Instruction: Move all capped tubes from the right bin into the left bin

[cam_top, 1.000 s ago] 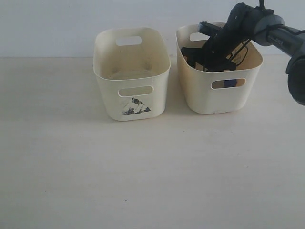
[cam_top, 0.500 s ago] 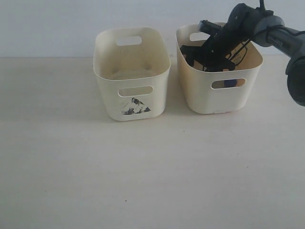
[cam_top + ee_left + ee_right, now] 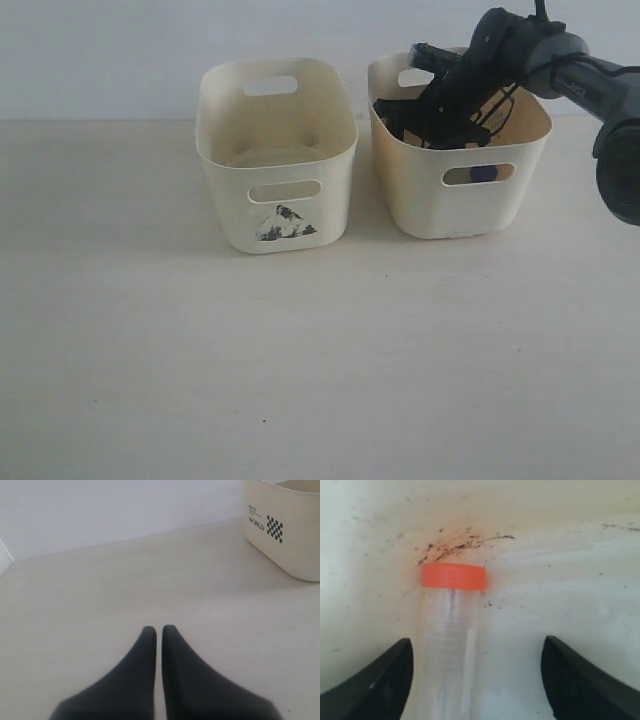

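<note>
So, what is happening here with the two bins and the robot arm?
The right gripper is down inside the right bin. It is open, and the orange-capped tube lies between its fingers, nearer to one of them and not yet gripped. The dark blue cap of the other tube shows through that bin's front slot. The left gripper is shut, holds nothing and hangs over the table. No tube shows in the left bin.

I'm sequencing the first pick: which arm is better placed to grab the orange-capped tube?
Right. The right tool is inside the right bin, open, with the orange-capped tube between its jaws. The left tool is shut over the table, not in that bin.
</note>
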{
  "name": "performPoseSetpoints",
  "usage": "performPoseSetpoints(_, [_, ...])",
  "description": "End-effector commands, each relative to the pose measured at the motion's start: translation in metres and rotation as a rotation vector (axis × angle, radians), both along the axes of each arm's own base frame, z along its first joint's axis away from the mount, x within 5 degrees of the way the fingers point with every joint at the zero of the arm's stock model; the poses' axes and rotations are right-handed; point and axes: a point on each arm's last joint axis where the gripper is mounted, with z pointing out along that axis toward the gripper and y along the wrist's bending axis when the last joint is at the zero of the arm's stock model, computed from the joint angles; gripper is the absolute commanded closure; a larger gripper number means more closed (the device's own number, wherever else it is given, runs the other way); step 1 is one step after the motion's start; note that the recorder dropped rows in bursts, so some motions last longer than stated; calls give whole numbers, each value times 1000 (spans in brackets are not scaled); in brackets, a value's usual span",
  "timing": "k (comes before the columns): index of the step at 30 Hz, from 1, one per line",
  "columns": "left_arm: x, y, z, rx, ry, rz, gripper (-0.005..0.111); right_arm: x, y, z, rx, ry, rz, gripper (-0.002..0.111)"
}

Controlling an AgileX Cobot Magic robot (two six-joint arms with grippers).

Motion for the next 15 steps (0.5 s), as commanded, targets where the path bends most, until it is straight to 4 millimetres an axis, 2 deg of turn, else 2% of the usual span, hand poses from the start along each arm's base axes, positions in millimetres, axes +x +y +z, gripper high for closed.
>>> performPoseSetpoints(1, [0,0,2,-13,-7,0,102,-11,16,-18,-72,101,52,40])
performPoseSetpoints(5, [0,0,2,-13,-7,0,102,-13,10,-20,-136,135,30,43])
performPoseSetpoints(9, [0,0,2,-13,-7,0,102,-13,9,-20,-137,136,27,65])
performPoseSetpoints(11, [0,0,2,-13,-7,0,102,-12,9,-20,-132,127,25,72])
performPoseSetpoints(13, [0,0,2,-13,-7,0,102,-11,9,-20,-132,121,24,71])
performPoseSetpoints(15, [0,0,2,-13,-7,0,102,-11,10,-20,-127,120,23,65])
